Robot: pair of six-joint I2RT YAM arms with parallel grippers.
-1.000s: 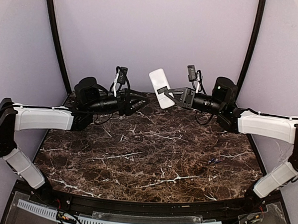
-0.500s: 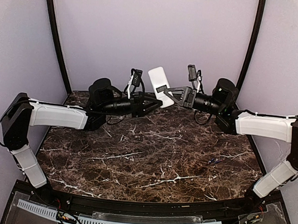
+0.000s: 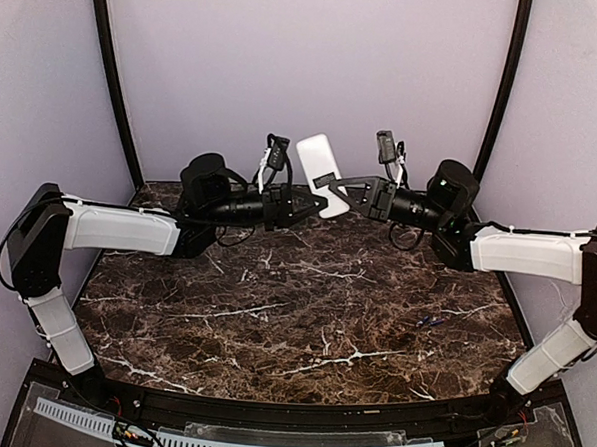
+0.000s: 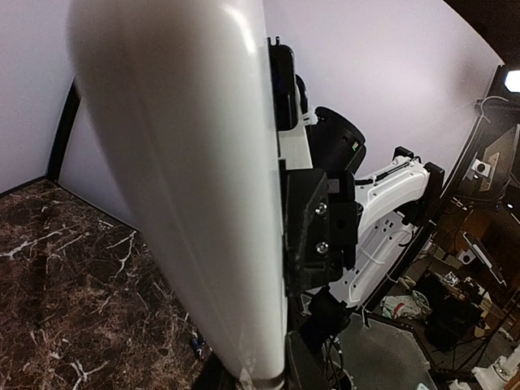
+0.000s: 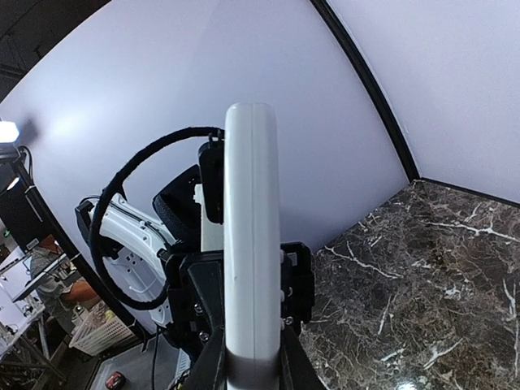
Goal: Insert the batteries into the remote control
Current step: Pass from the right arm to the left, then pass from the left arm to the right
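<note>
The remote control [image 3: 318,162] is held upright in the air at the back centre, its plain white back toward the top camera. My right gripper [image 3: 329,188] is shut on its lower part from the right. My left gripper [image 3: 309,200] comes in from the left, its jaws closed against both faces of the same lower part. The remote [image 4: 187,162] fills the left wrist view. In the right wrist view it shows edge-on [image 5: 252,244] between my right gripper's [image 5: 253,364] fingers. Two small dark bluish batteries lie on the table at the right, also visible as a blue speck [image 4: 197,344].
The dark marble table [image 3: 294,313] is walled by pale panels at the back and both sides. Black frame posts [image 3: 114,84] stand at the back corners. Cables loop off both wrists near the remote.
My left arm has swung right to the remote and its jaws have closed on it. My right gripper has kept its hold, with the remote barely moving.
</note>
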